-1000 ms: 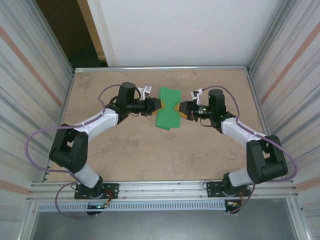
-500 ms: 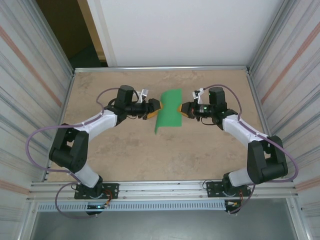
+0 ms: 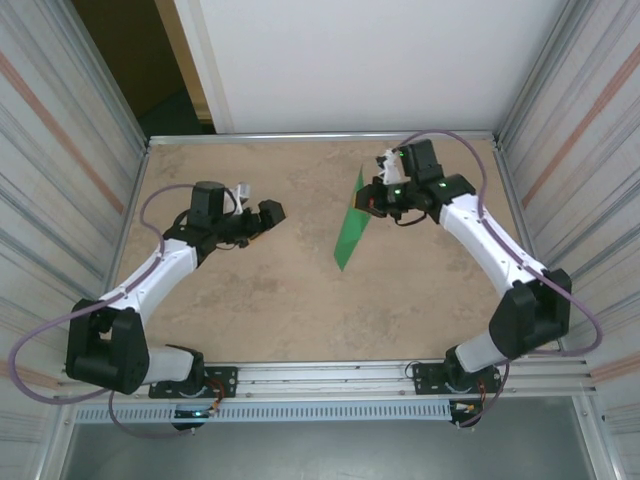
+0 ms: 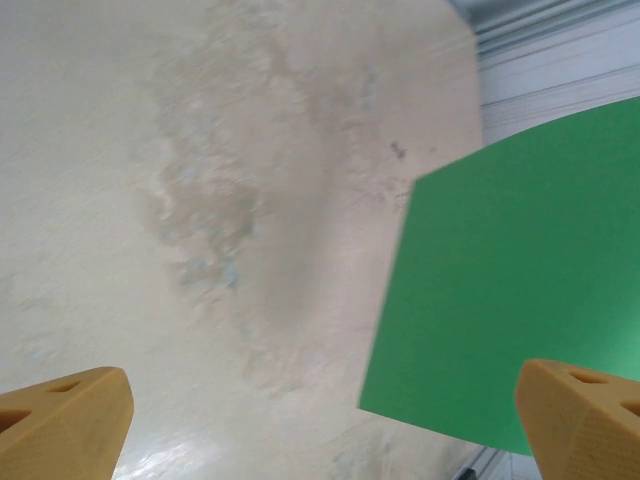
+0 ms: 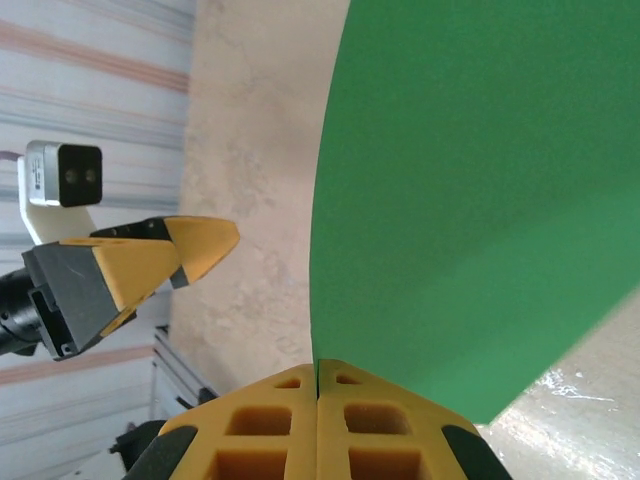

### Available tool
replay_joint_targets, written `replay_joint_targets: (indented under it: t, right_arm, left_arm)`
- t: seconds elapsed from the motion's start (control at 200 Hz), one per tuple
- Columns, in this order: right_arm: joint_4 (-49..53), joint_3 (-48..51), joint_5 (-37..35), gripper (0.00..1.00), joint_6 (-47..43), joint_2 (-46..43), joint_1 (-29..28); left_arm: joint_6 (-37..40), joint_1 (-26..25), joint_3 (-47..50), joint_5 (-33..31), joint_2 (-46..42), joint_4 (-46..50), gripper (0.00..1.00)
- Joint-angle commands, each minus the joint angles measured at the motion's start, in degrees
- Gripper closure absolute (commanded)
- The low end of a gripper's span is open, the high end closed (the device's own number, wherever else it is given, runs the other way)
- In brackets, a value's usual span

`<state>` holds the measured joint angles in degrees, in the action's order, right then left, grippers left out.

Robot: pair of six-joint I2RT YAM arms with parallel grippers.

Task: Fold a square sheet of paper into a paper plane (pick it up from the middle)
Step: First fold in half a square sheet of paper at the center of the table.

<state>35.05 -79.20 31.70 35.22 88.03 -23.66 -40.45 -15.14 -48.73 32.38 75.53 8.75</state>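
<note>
Grips the square sheet of paper (image 3: pixel 350 225) at its upper edge with the right gripper (image 3: pixel 372 197), yellow fingers (image 5: pixel 260 420) pressed flat together on it. Holds it on edge over the tan table (image 3: pixel 270 300), slightly right of the middle (a thin green sliver from above, a broad flat face (image 5: pixel 470 200) at the right wrist). Has the left gripper (image 3: pixel 268 213) spread wide with nothing in it, well apart from the sheet (image 4: pixel 510 300) on its left, tips pointing towards it.
</note>
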Motion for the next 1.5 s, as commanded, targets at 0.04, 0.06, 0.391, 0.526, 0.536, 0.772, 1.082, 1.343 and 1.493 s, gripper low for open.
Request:
replay_joint_targets:
  t: [0.04, 0.06, 0.391, 0.526, 0.536, 0.772, 1.082, 1.343, 1.493]
  right_arm:
    - [8.51, -5.17, -7.93, 1.0, -0.56, 10.7, -5.0]
    - [7.38, -5.28, -7.64, 1.0, -0.16, 11.8, -5.69]
    - [-14.82, 3.99, 0.51, 1.0, 9.89, 17.38, -9.16]
    - [-21.01, 12.47, 1.0, 1.0, 12.05, 14.07, -8.15]
    - [-21.41, 13.03, 1.1, 1.0, 12.24, 13.85, -8.04]
    - [-24.47, 18.18, 1.99, 1.0, 11.82, 13.61, -4.68]
    - [-26.08, 21.35, 2.17, 1.0, 9.91, 14.36, -1.94]
    - [-26.82, 22.94, 1.58, 1.0, 10.28, 14.66, -1.39]
    - [-28.81, 24.43, 1.87, 1.0, 12.05, 14.45, -1.37]
  left_arm:
    - [-0.26, 0.51, 3.5, -0.31, 0.41, -2.38, 0.01]
    - [-0.48, 0.48, 3.73, -0.1, 0.66, -2.72, 0.01]
    - [-3.32, 0.61, 6.03, 4.88, 6.9, -8.9, 0.1]
    - [-5.93, -0.22, 7.47, 7.27, 9.94, -13.58, 0.16]
    - [-6.08, -0.33, 7.5, 7.33, 10.04, -13.83, 0.16]
    - [-5.37, -5.06, 4.63, 4.97, 13.34, -11.15, 0.18]
    - [-6.62, -13.16, -0.52, 1.66, 19.76, -9.53, 0.23]
    - [-3.6, -15.95, -8.65, -2.29, 25.65, -2.73, 0.29]
    - [-0.25, -17.16, -13.1, -4.59, 28.35, 2.33, 0.35]
